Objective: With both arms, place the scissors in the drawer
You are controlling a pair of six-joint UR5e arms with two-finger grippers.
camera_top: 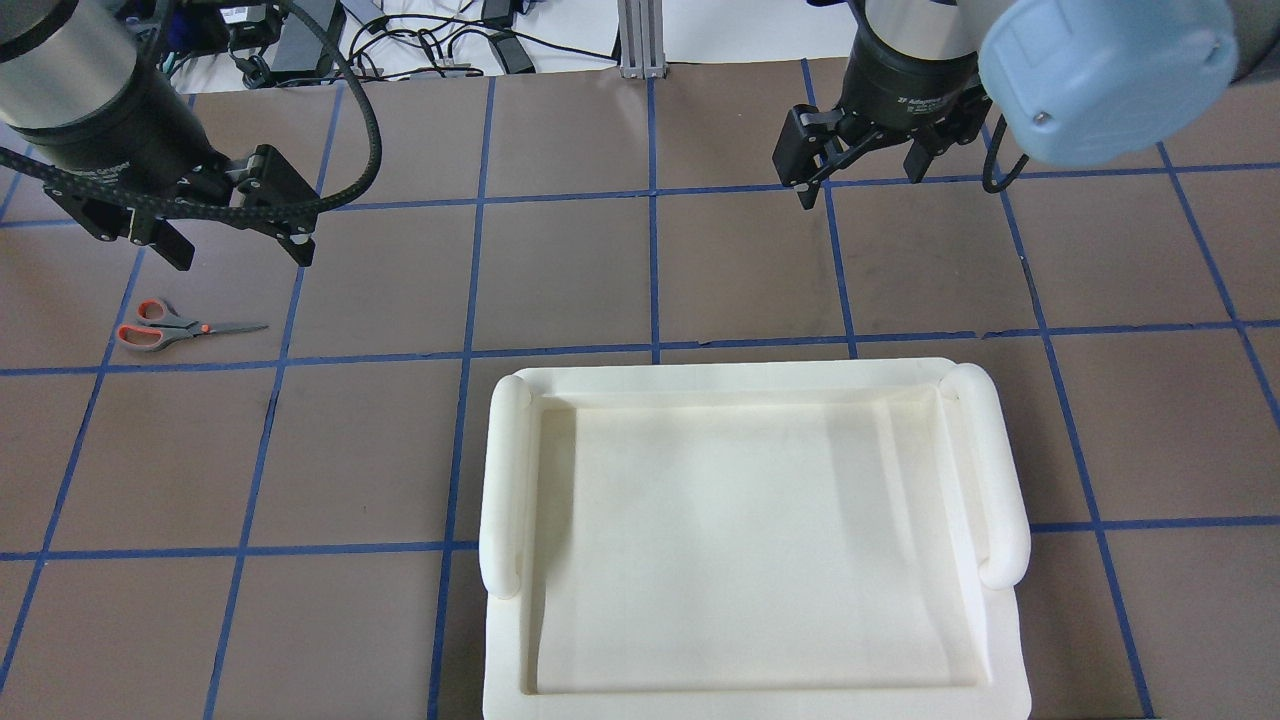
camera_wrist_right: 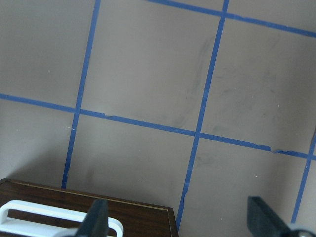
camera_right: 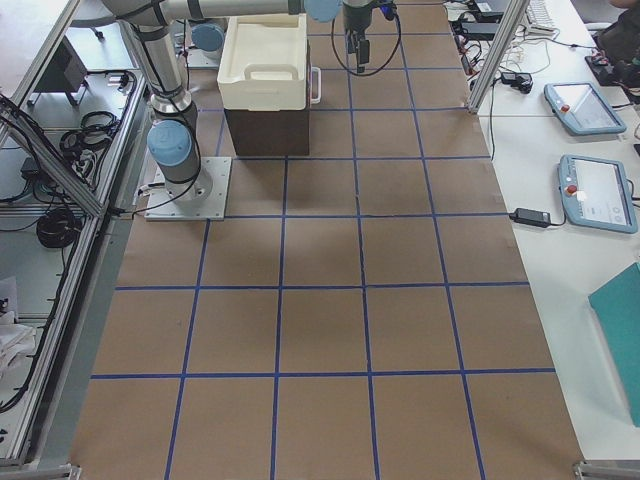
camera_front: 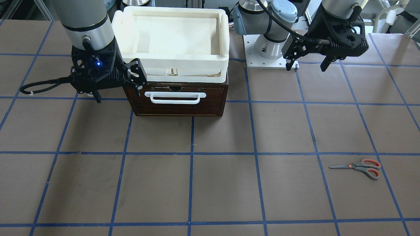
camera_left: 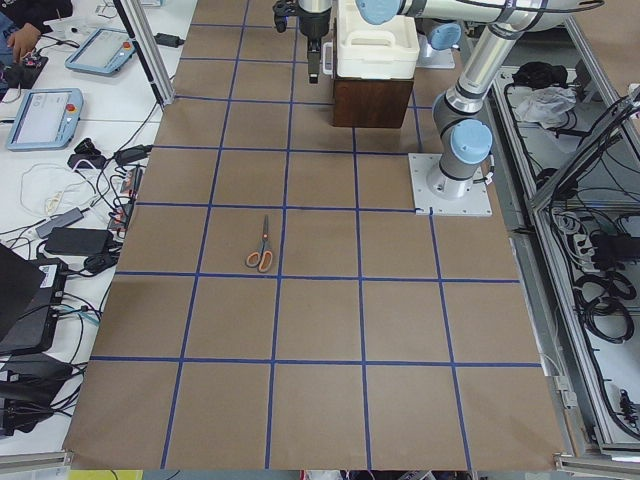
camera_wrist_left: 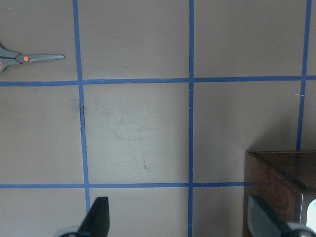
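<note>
Left pincer (camera_front: 306,67) and right pincer (camera_front: 118,95) both gape (scissors (camera_front: 359,167) lie well apart from shut drawer (camera_front: 178,104)).

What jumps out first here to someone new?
A big white bin sits atop the dark wooden drawer, which is shut, with the right gripper open beside its front. The scissors lie alone far off on the table, untouched, on the side of the open left gripper.

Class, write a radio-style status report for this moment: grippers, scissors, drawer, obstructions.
Left gripper, right gripper open, empty. Scissors flat on table, left side, untouched. Drawer shut; white bin on top.
</note>
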